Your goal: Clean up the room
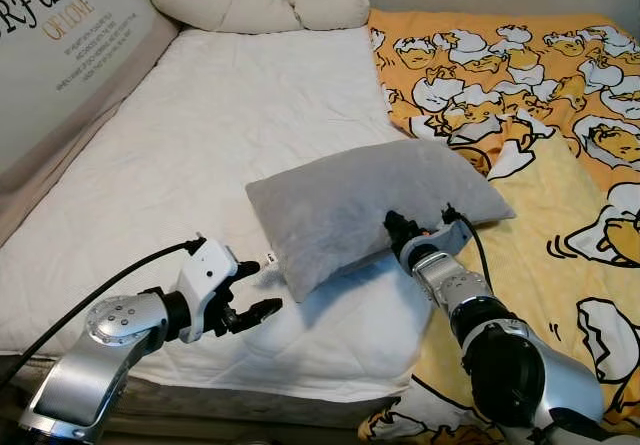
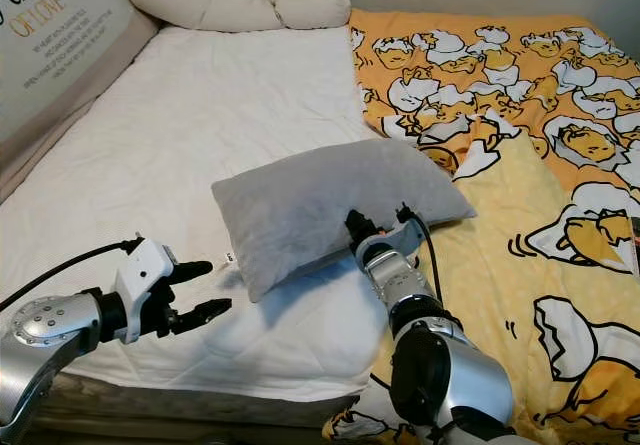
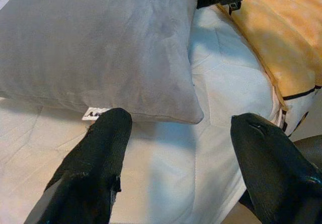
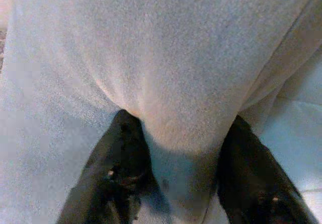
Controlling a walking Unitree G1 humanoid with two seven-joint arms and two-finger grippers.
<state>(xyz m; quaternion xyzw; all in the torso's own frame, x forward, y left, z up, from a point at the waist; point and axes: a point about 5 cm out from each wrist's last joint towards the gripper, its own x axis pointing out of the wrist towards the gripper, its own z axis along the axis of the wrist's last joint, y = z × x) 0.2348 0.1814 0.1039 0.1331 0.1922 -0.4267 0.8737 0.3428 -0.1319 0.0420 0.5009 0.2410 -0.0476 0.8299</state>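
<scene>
Now right pincer (image 1: 398,233) clamps grey pillow (image 1: 350,205); left pincer (image 1: 255,290) wide, hovering beside.

Left end effector (image 1: 252,293): fingers spread, poised over bare white quilted mattress (image 1: 200,135). Directly ahead, the near corner of the soft grey rectangular pillow (image 1: 350,205) blocks passage; a gap remains between fingertips and pillow. Beside and behind it the mattress is unobstructed up to the cream bolster cushion (image 1: 255,7) at the far edge. Right end effector (image 1: 392,229): fingers pinched into the pillow's edge; the rumpled yellow duck-print blanket (image 1: 520,85) lies beyond and beside it.
</scene>
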